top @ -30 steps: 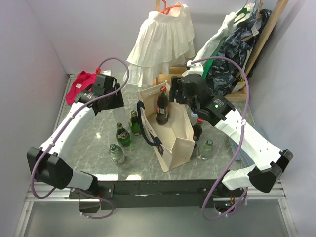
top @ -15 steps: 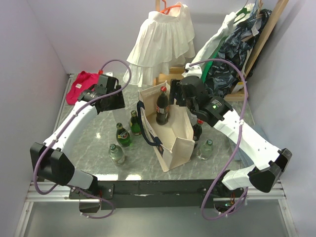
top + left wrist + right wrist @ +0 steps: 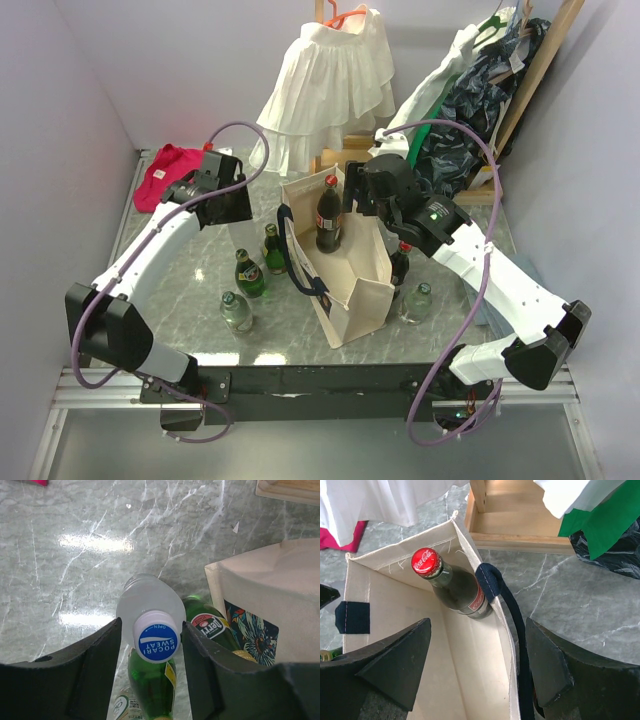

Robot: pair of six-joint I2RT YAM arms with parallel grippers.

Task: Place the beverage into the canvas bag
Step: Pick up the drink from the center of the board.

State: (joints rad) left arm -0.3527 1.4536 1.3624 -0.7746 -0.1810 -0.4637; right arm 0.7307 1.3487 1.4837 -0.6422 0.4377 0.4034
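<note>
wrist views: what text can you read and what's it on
White lettering I can't make out: on the blue cap of the clear bottle.
"errier", its first letter hidden: on the label of the green bottle.
"Coca-Cola": on the red cap of the cola bottle in the bag.
The cola bottle's red label and the bottom label in the left wrist view: too blurred to read.

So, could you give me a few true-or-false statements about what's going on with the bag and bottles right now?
A red-capped cola bottle sits inside the canvas bag. True.
The right gripper is clamped on that bottle. False: it hangs open above the bag, holding nothing.
The left gripper straddles a blue-capped clear bottle. True.
The canvas bag lies flat on its side. False: it stands upright, mouth open.
</note>
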